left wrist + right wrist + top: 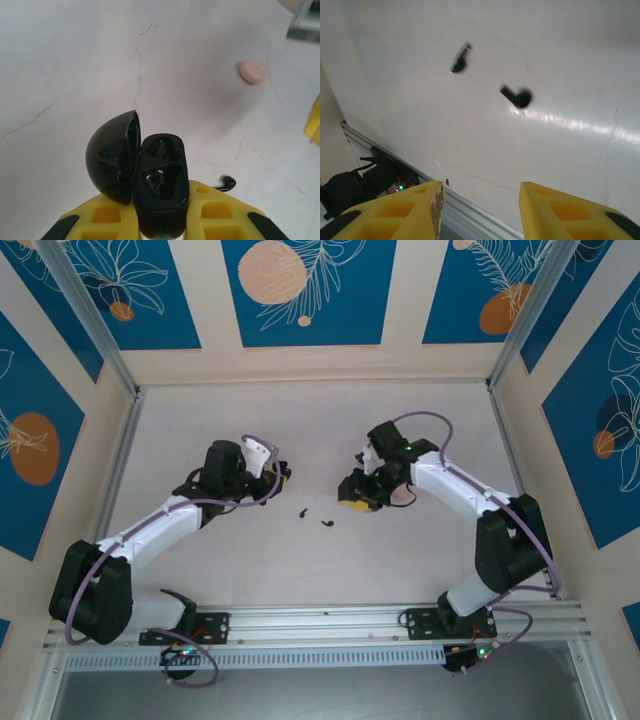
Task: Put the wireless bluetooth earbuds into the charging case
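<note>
My left gripper (160,222) is shut on a black charging case (161,182), held upright with its lid (112,157) swung open to the left; both sockets look empty. In the top view this gripper (280,477) hovers left of centre. Two black earbuds (301,513) (329,524) lie on the table between the arms. One of them (227,183) lies just right of the case. A pale pink disc (253,71) rests farther off. My right gripper (480,192) stands open above the table with nothing between its fingers, the black earbuds (460,59) (518,95) ahead of it.
An aluminium rail (320,625) runs along the near edge of the table and shows below the right fingers (470,220). Patterned walls close in the table on three sides. A yellow finger of the right gripper (314,122) shows at the right edge of the left wrist view.
</note>
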You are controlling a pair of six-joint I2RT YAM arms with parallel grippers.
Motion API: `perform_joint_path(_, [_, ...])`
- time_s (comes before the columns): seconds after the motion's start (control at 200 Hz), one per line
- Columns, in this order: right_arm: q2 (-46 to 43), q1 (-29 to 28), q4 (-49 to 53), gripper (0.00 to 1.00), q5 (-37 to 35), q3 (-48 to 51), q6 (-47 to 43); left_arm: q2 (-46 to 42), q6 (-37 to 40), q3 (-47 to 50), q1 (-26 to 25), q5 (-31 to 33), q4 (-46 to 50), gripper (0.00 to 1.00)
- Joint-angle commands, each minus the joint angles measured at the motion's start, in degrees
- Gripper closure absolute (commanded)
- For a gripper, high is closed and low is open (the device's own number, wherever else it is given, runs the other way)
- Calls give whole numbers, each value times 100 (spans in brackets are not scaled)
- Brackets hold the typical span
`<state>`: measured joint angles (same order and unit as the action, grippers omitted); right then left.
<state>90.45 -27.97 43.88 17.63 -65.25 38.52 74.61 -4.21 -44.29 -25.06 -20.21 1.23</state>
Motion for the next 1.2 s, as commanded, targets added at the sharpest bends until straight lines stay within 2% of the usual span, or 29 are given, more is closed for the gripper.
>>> perform_joint_path(0.0, [260, -335, 310, 56, -128, -110, 1301, -150, -45, 8, 36, 266, 228, 82])
perform_joint_path(0.2, [858, -757, -101, 56, 0, -120, 2103, -384, 119, 291, 36, 11, -133, 81])
perform_joint_path(0.505, [1567, -835, -544, 57, 108, -241, 2604, -510, 305, 340, 36, -63, -88, 81])
perform_joint_path(0.775, [2071, -707, -484, 61, -56, -708, 2488, -573, 379, 386, 36, -106, -123, 80])
perform_joint_path(1.195, [2461, -493, 112, 59, -626, -1437, 1939, -562, 535, 338, 36, 84, 2, 79])
